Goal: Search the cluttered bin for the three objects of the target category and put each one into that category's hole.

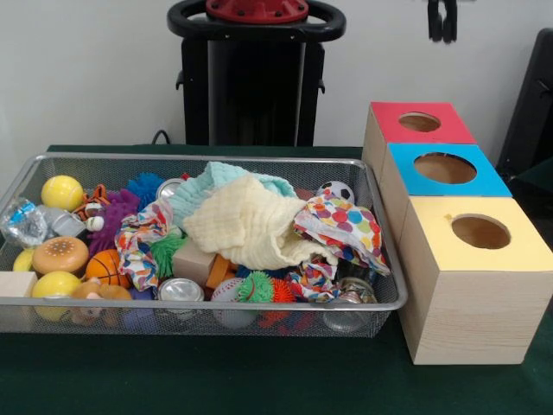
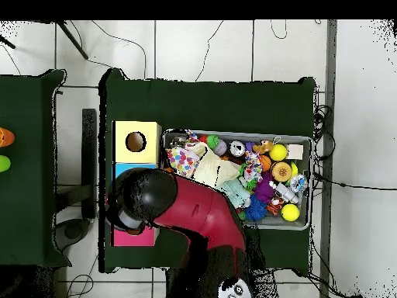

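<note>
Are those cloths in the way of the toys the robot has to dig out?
Yes. A cream cloth and a dotted cloth lie heaped over the middle of the bin, covering whatever is beneath. The boxes' holes, like the yellow box's, are open.

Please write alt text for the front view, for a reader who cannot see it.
A wire mesh bin on a green table is crowded with balls, toys, cans and crumpled cloths, a pale yellow cloth on top. Beside it stand three wooden boxes with round holes, topped red, blue and yellow. The gripper's tips show at the top.
</note>
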`<state>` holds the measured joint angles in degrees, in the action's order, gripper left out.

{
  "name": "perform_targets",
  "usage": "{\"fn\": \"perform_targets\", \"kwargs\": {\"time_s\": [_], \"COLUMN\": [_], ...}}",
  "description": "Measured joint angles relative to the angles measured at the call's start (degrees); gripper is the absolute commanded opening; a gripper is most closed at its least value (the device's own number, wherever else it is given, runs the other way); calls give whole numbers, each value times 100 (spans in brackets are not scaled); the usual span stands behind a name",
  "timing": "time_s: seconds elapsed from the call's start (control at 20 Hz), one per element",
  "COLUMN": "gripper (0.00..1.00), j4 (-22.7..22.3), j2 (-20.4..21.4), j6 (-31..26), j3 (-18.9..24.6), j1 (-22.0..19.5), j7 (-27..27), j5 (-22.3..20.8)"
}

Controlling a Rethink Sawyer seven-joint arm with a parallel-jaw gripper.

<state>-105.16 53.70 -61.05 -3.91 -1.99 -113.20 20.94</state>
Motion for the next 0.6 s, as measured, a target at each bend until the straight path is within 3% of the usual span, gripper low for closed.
{"fn": "perform_targets", "kwargs": {"time_s": [0.25, 0.4, 0.6], "gripper": [0, 0, 0], "j4": [3, -10, -102], "j2": [463, 535, 500], "j6": [-697, -616, -2], "j3": [-51, -51, -50], "j1": [-206, -386, -693], "j7": [0, 0, 0], "j5": [-156, -230, -355]}}
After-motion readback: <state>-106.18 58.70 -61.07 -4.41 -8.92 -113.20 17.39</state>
